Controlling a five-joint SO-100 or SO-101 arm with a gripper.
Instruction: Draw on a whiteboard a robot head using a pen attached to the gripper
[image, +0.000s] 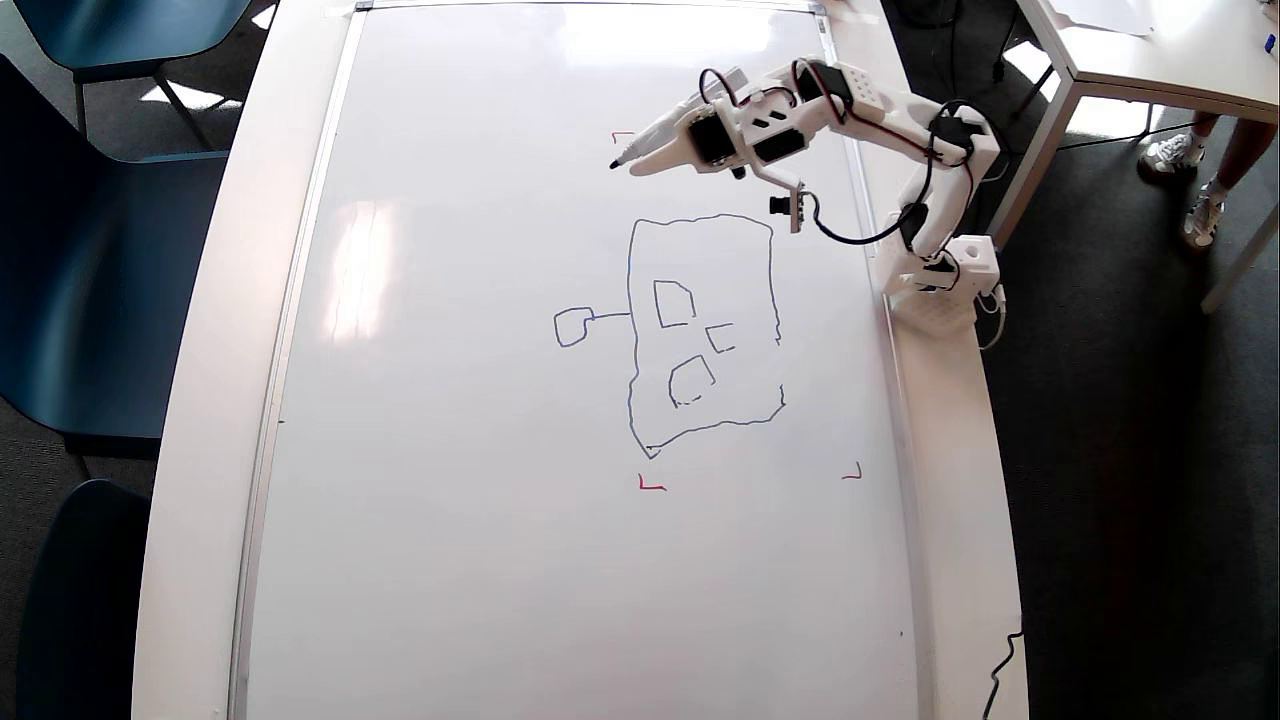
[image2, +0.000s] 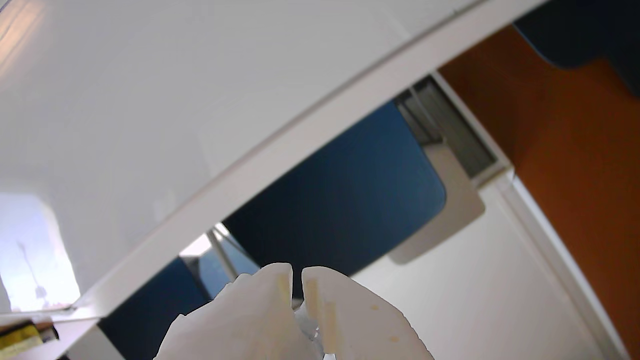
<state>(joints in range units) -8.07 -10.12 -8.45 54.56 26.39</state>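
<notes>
Pen up near the top of my overhead view, drawing laid out beneath it.

From overhead I see the gripper (image: 640, 163) in the upper middle of the frame, its white fingers drawn together to a narrow point, with the pen (image: 668, 130) lying along its upper side and the dark tip pointing left over the whiteboard (image: 450, 500); I cannot tell whether the tip touches the surface. The robot head (image: 703, 330) sits at the centre of the frame, below the gripper: a wobbly blue outline with three small squares inside and a small box on a short line sticking out to its left. In my wrist view the fingertips (image2: 280, 285) rise from the bottom edge with only a thin slit between them, the board's frame running diagonally behind.
</notes>
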